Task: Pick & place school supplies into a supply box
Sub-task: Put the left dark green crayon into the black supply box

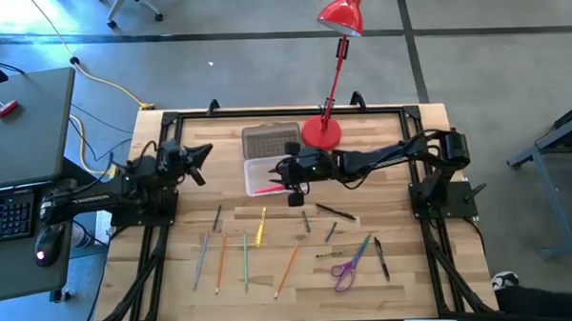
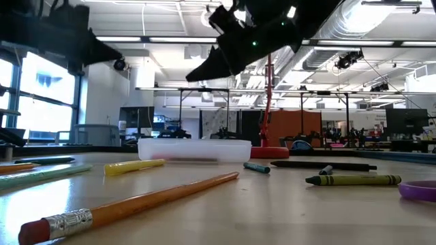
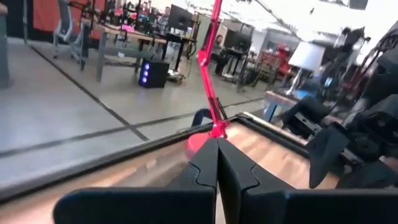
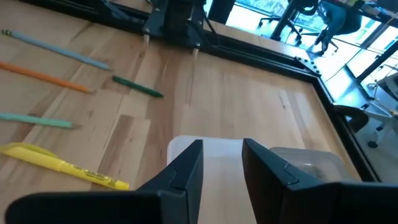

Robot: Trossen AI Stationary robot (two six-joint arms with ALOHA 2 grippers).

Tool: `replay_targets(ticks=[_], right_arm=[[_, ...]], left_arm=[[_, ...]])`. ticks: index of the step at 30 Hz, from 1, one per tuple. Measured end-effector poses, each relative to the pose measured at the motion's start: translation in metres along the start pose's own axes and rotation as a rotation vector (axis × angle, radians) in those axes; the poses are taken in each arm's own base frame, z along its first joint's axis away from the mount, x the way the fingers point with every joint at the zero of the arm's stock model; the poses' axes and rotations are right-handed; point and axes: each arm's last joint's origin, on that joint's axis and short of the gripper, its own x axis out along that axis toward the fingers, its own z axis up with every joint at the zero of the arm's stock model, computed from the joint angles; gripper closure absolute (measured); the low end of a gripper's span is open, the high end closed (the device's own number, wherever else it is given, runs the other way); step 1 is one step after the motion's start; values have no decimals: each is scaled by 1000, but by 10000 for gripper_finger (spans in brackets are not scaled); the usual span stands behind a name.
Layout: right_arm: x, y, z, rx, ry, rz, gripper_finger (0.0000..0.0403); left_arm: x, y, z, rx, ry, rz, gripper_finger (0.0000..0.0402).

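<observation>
table (image 1: 404, 271) holds one scissors (image 1: 344, 272), one supply box (image 1: 264, 173).

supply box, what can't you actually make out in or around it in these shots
- Supply box contents: in the high view the right end effector covers part of the tray; only a pink-red streak shows.
- Low view: the box wall is cloudy, contents unreadable.
- Right wrist view: the fingers hide most of the box.
- Left end effector: shut, box out of view.
</observation>
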Motion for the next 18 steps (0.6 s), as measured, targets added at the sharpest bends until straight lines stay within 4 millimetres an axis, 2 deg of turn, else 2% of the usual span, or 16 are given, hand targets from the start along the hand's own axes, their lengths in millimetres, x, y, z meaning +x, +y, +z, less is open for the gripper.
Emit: replay_targets(ticks=[7, 13, 18], right_arm=[[-5, -1, 4, -1, -3, -1, 313], [-6, -1, 3, -1, 15, 4, 311], [-6, 0, 0, -1, 39, 12, 313]], left_arm=[[10, -15, 41, 165, 235, 77, 362], [23, -29, 74, 294, 242, 111, 362], [28, -35, 86, 386, 239, 90, 362]])
